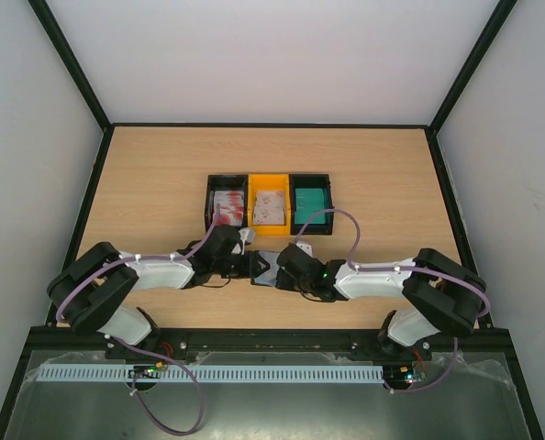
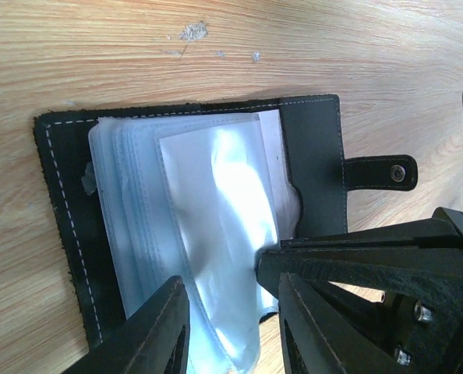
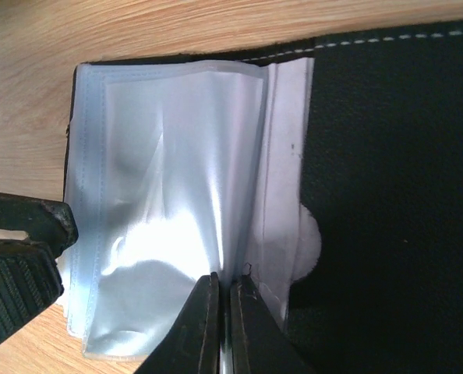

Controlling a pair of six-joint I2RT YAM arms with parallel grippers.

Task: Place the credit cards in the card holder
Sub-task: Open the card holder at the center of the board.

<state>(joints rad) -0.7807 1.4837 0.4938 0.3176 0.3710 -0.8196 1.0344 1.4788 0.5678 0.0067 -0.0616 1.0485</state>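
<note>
Card holder (image 1: 262, 271) lies open on the table (image 1: 162, 174), near the front and centre, between the two gripper heads. Black cover down, stack of clear sleeves (image 2: 216, 218) facing up. Snap strap (image 2: 379, 171) sticks out flat from one cover edge.

Right gripper (image 3: 224, 284): jaws all but closed, pinching the edge of one sleeve near the spine.

Left gripper (image 2: 231, 288): fingers partly open, straddling the outer edge of the sleeve stack. Cannot tell if they press on it.

The two heads crowd the holder from both sides. In the top view they hide most of it. From the left wrist the right gripper's fingers cut across the lower corner of the cover.

Just behind the holder, three trays stand in a row, touching:
- Black tray (image 1: 208, 197), white credit cards (image 1: 228, 206) with red blotches.
- Yellow tray (image 1: 270, 179), pale cards (image 1: 270, 209).
- Black tray (image 1: 310, 178), teal card (image 1: 311, 200).

The right arm's lilac cable (image 1: 337, 215) loops beside the front corner of the teal card's tray.
</note>
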